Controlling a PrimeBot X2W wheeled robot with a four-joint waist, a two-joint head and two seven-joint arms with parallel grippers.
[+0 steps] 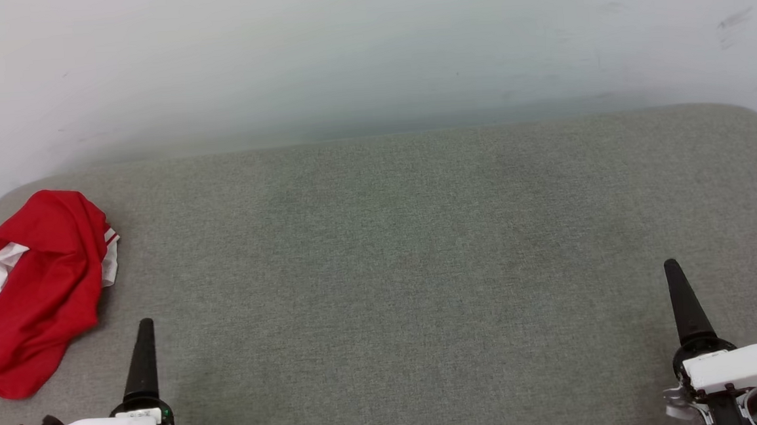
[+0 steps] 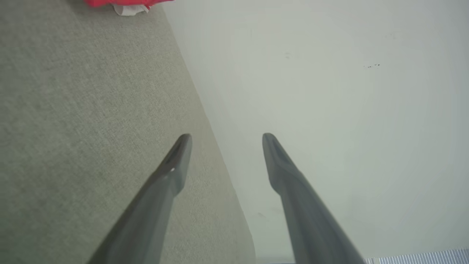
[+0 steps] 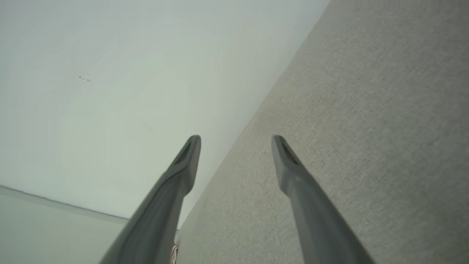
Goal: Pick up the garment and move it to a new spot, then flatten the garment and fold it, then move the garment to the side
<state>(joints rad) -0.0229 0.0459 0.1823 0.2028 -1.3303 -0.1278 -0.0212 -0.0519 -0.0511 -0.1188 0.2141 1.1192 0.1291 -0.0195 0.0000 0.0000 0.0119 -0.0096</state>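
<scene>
Grey fabric covered the table (image 1: 393, 238), with a pale wall (image 1: 369, 55) behind it across the top of the head view. At the left edge of that view, about mid-height, the garment (image 1: 35, 292) lay crumpled in a red heap (white sleeve and stripe trim showing), touching neither gripper. The left gripper (image 2: 226, 137) sat at the lower left, just below the garment, its fingers spread apart with nothing between them. At the lower right, well apart from the garment, the right gripper (image 3: 236, 138) was likewise spread wide and empty.
</scene>
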